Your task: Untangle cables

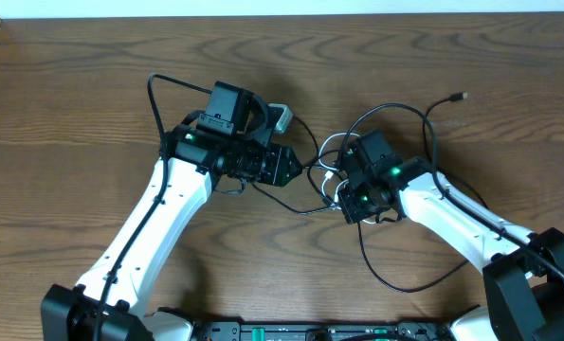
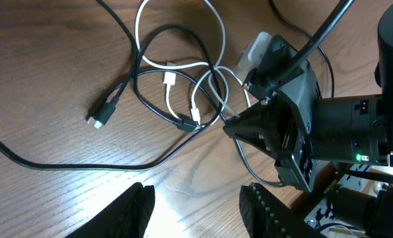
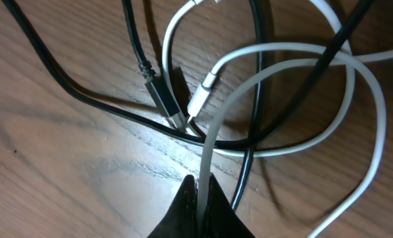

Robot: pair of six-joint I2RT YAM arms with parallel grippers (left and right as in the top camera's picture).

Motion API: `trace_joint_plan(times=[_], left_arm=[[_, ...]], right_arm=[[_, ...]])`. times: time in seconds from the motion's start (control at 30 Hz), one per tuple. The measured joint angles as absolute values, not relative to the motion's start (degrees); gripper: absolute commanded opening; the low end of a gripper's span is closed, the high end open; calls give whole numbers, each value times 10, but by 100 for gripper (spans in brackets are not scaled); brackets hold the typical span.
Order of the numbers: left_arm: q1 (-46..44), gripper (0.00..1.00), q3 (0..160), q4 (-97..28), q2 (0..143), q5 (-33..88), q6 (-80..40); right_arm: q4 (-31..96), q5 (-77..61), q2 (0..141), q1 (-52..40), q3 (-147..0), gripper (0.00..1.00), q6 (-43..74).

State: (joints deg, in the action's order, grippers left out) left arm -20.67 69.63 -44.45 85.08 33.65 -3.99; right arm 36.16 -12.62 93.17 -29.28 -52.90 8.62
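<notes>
The white cable (image 1: 330, 145) and the long black cable (image 1: 409, 282) lie tangled on the wooden table between my two grippers. In the right wrist view the white cable (image 3: 374, 112) loops over the black cable (image 3: 84, 96), with a black plug and a white plug side by side. My right gripper (image 3: 203, 192) is shut on a strand of the white cable; it also shows in the overhead view (image 1: 341, 189) and the left wrist view (image 2: 228, 122). My left gripper (image 2: 196, 211) is open and empty just left of the tangle (image 1: 298, 169). The left wrist view shows the white loops (image 2: 183, 66) crossing the black cable (image 2: 117, 162).
One black plug end (image 1: 460, 96) lies far right of the tangle, another (image 2: 102, 114) to its left. The black cable trails in a wide loop toward the front edge. The table's back edge (image 1: 282, 15) meets a white wall. The arm bases stand at the front.
</notes>
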Motion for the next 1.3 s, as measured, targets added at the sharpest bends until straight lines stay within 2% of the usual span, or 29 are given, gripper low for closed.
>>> trace_joint_plan(times=[0.2, 0.4, 0.67, 0.9, 1.3], left_arm=[[-207, 48, 696, -445, 851, 336, -40], [-207, 48, 696, -445, 851, 334, -40], [-207, 48, 696, -445, 851, 330, -40], [-207, 48, 696, -446, 851, 330, -40], [-207, 48, 696, -445, 851, 330, -40]], right_arm=[[449, -140, 925, -278, -587, 1, 90], [538, -152, 889, -222, -782, 1, 83], [544, -113, 846, -147, -1002, 1, 70], [474, -88, 845, -107, -1088, 1, 69], [236, -43, 829, -84, -1105, 1, 67]])
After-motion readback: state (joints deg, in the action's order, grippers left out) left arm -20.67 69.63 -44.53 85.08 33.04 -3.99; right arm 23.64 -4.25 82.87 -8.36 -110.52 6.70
